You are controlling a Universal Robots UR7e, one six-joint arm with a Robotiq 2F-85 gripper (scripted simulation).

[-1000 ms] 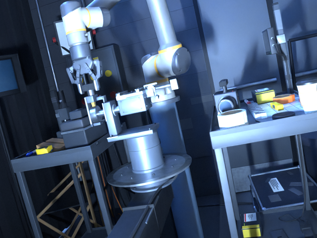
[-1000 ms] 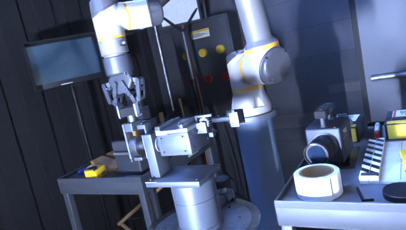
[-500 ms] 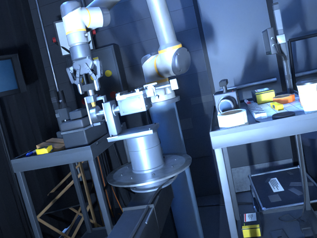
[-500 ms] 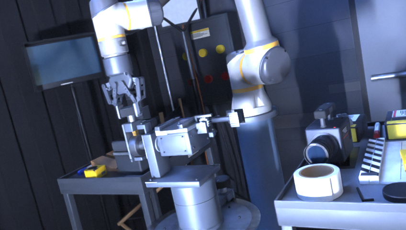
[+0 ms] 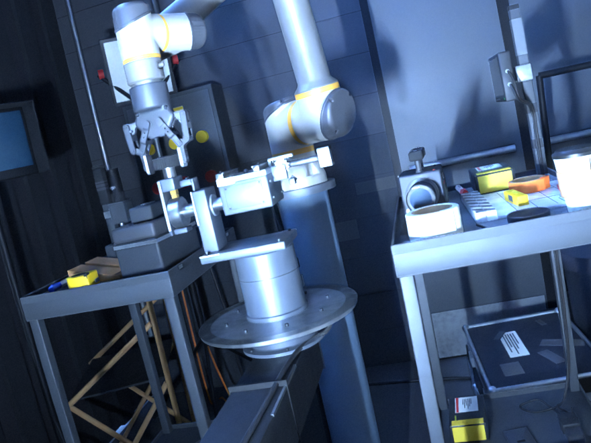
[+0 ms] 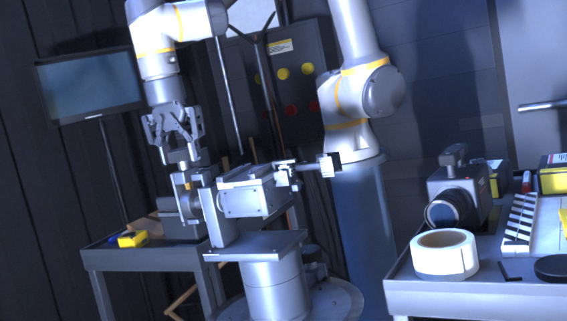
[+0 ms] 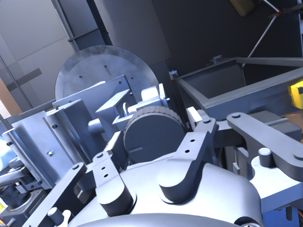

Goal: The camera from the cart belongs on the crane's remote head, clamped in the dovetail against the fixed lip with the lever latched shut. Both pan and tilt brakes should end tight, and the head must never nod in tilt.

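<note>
The camera [image 6: 457, 195] sits on the cart at the right, lens toward the roll of tape, handle on top. The remote head [image 5: 248, 190] stands on its column at centre, with its dovetail plate [image 6: 254, 173] on top and nothing mounted in it. A round knurled brake knob [image 7: 154, 133] tops the yoke at the head's left end. My gripper [image 5: 161, 159] is straight above that knob, fingers on either side of it, open and holding nothing. The clamp lever [image 6: 318, 165] sticks out at the head's right end.
The cart [image 5: 491, 238] on the right carries a white tape roll [image 6: 443, 254], yellow boxes and a striped chart. A side table [image 5: 110, 286] behind the head holds grey cases and a yellow tape measure [image 5: 82, 279]. The arm's pedestal [image 5: 329, 286] stands between head and cart.
</note>
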